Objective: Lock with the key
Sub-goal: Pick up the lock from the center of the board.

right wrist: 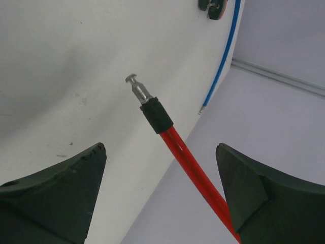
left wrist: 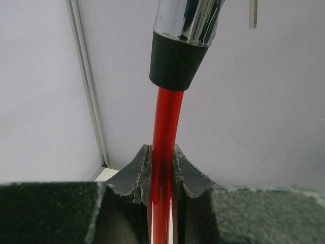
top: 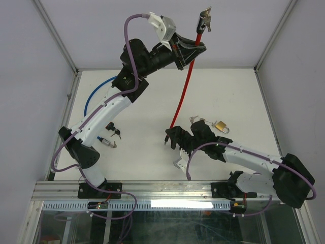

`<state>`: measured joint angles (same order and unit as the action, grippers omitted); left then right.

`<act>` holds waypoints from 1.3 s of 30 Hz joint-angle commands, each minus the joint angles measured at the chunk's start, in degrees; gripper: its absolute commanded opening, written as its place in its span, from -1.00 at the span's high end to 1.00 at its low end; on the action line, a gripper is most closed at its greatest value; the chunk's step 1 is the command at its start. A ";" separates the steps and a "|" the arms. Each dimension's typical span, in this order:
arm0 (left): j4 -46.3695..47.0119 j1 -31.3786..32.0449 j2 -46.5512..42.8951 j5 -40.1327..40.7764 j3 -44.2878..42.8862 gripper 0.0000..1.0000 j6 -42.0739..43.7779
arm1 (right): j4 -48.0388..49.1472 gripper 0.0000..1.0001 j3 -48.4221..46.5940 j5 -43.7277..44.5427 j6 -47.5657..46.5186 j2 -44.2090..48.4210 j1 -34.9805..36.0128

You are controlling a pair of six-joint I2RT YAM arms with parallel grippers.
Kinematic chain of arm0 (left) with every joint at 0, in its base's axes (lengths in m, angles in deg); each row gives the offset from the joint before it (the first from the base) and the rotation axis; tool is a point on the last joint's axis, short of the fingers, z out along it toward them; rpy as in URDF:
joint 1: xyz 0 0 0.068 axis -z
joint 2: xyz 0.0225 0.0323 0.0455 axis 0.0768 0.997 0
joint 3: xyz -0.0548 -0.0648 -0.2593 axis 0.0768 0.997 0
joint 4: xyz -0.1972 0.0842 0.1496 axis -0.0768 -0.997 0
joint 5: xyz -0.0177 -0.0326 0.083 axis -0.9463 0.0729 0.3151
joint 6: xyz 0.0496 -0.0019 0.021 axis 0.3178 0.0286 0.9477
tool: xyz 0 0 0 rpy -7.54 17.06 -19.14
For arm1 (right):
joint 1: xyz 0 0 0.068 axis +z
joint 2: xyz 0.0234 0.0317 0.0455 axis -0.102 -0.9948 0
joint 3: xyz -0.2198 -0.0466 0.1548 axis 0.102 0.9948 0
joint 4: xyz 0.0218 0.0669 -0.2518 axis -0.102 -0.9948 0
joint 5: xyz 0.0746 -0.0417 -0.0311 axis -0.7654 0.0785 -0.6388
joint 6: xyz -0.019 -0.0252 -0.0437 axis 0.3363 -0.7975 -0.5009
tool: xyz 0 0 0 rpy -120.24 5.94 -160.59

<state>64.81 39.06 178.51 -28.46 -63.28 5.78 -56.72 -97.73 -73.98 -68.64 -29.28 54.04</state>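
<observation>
A red cable lock hangs from high at the back down to the table. My left gripper is shut on the red cable just below its black collar and chrome lock head. A key sits at that head. The cable's free end, a black sleeve with a metal pin, points over the white table. My right gripper is open around this lower stretch. The cable runs between its fingers, close to the right one, and I cannot tell if it touches.
A brass padlock with keys lies just behind the right gripper. More keys lie beside the left arm, and a blue cable curves along the table's left edge. Grey walls close in the sides and back.
</observation>
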 commanded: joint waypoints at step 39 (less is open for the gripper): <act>2.75 0.57 -3.40 -1.89 0.76 1.00 -3.64 | 55.48 0.37 11.73 -0.83 -16.33 -13.84 1.37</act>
<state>63.72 39.15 178.49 -29.31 -61.84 3.99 -6.68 -86.10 -73.21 -79.37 -42.74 54.91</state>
